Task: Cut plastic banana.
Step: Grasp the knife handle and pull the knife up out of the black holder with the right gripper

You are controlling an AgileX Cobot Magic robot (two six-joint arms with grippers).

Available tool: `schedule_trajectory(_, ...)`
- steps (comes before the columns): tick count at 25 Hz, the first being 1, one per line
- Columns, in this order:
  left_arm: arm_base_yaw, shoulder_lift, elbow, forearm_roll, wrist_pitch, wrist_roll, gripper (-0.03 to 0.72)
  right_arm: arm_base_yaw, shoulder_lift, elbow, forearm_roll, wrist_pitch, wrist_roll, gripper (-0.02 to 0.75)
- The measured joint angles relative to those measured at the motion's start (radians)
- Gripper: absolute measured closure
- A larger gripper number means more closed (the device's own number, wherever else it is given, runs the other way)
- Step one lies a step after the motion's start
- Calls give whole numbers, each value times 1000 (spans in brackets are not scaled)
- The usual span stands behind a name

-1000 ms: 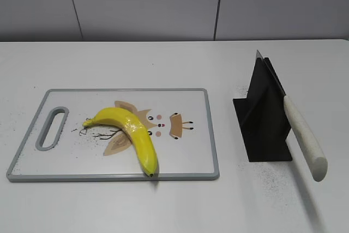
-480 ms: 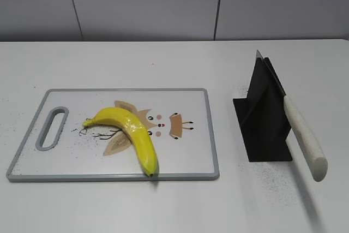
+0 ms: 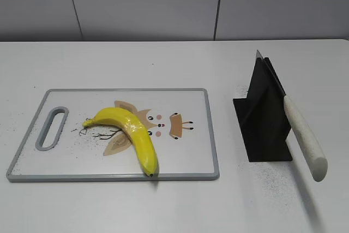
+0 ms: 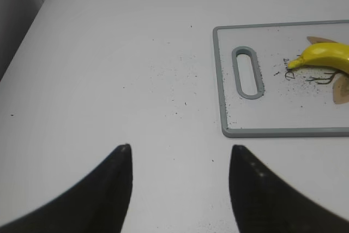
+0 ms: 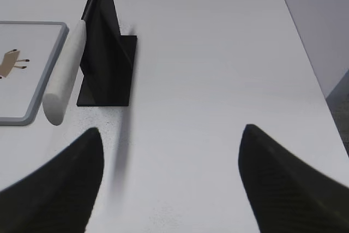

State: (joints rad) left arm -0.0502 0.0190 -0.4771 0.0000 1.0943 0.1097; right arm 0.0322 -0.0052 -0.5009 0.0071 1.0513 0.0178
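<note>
White bench (image 3: 163,64) carries everything. Board (image 3: 191,162), grey-rimmed, sits left of centre with its handle slot at the left end. Black stand (image 3: 264,118) is well to the board's right, knife (image 3: 302,135) slotted in it, white handle sticking out toward the camera. Banana (image 3: 131,135) lies on the board, stem toward the slot, dark tip at the near rim. Left end effector (image 4: 180,189) spread wide over bare bench, left of the board, holding nothing. Right end effector (image 5: 169,184) also wide, nothing held, near the stand.

White table (image 3: 163,58), grey wall panels (image 3: 142,4)
</note>
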Motion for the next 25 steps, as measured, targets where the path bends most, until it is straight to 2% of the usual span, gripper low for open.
schedule_trajectory(15,0,0,0,0,0,0,158,0,12,-3,15,0,0,157)
schedule_trajectory(25,0,0,0,0,0,0,158,0,405,-193,15,90,11,157)
